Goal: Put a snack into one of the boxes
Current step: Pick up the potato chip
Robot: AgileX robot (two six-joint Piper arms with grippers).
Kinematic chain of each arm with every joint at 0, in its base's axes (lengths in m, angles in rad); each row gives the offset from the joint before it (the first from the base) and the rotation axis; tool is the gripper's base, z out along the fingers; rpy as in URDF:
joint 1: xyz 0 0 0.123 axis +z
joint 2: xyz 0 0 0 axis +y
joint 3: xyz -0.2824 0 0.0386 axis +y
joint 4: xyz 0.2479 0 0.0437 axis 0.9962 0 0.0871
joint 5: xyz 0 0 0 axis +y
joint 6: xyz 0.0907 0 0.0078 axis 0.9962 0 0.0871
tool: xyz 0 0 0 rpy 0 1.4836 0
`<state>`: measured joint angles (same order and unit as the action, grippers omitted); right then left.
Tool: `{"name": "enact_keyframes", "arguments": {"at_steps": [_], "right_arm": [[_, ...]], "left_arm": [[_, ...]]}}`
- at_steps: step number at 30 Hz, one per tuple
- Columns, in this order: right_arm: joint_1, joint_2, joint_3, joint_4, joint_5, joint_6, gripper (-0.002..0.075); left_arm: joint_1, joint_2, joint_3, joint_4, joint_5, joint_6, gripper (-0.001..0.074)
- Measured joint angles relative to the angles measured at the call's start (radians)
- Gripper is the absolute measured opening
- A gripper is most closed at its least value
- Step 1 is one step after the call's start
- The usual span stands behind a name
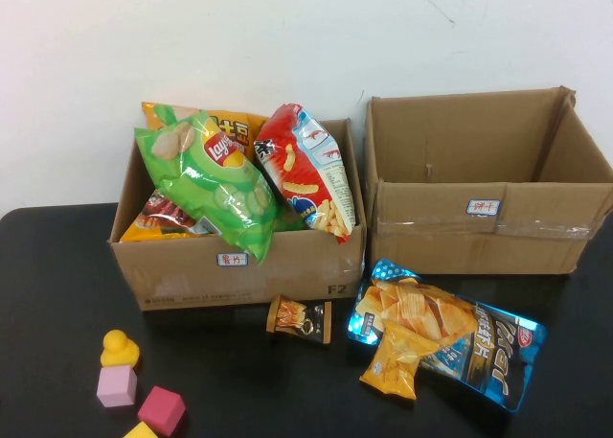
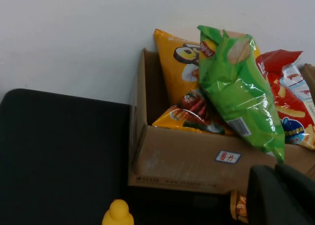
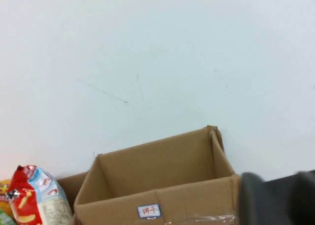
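Note:
The left cardboard box (image 1: 192, 275) holds several snack bags: a green Lay's bag (image 1: 215, 184), a red bag (image 1: 306, 170), a yellow bag (image 1: 230, 126) and an orange one (image 1: 158, 218). The right cardboard box (image 1: 479, 237) is empty inside. On the black table in front lie a small brown snack packet (image 1: 300, 319), a blue chips bag (image 1: 469, 347) and a small yellow packet (image 1: 397, 361) on top of it. Neither arm shows in the high view. My left gripper (image 2: 283, 195) is a dark shape near the left box's front. My right gripper (image 3: 275, 200) is a dark shape beside the right box (image 3: 162, 185).
A yellow duck toy (image 1: 119, 348), a pink cube (image 1: 116, 387), a magenta cube (image 1: 161, 410) and a yellow block (image 1: 141, 430) sit at the table's front left. A white wall stands behind the boxes.

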<state>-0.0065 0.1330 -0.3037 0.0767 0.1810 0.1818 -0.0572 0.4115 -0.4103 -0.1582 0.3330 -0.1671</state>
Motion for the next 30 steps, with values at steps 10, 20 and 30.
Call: {"name": "enact_keyframes", "arguments": {"at_steps": [10, 20, 30], "right_arm": [[0.000, 0.024, -0.018, 0.006, 0.083, -0.182, 0.0007], [0.000, 0.354, -0.148, 0.023, 0.431, -0.472, 0.0004], [0.000, 0.753, -0.239, 0.227, 0.441, -0.597, 0.0002]], "left_arm": [[0.000, 0.001, 0.000, -0.006, -0.029, 0.062, -0.0001], [0.000, 0.054, 0.000, -0.006, 0.132, 0.117, -0.0001], [0.000, 0.400, -0.001, -0.273, 0.303, 0.359, -0.0001]]}}
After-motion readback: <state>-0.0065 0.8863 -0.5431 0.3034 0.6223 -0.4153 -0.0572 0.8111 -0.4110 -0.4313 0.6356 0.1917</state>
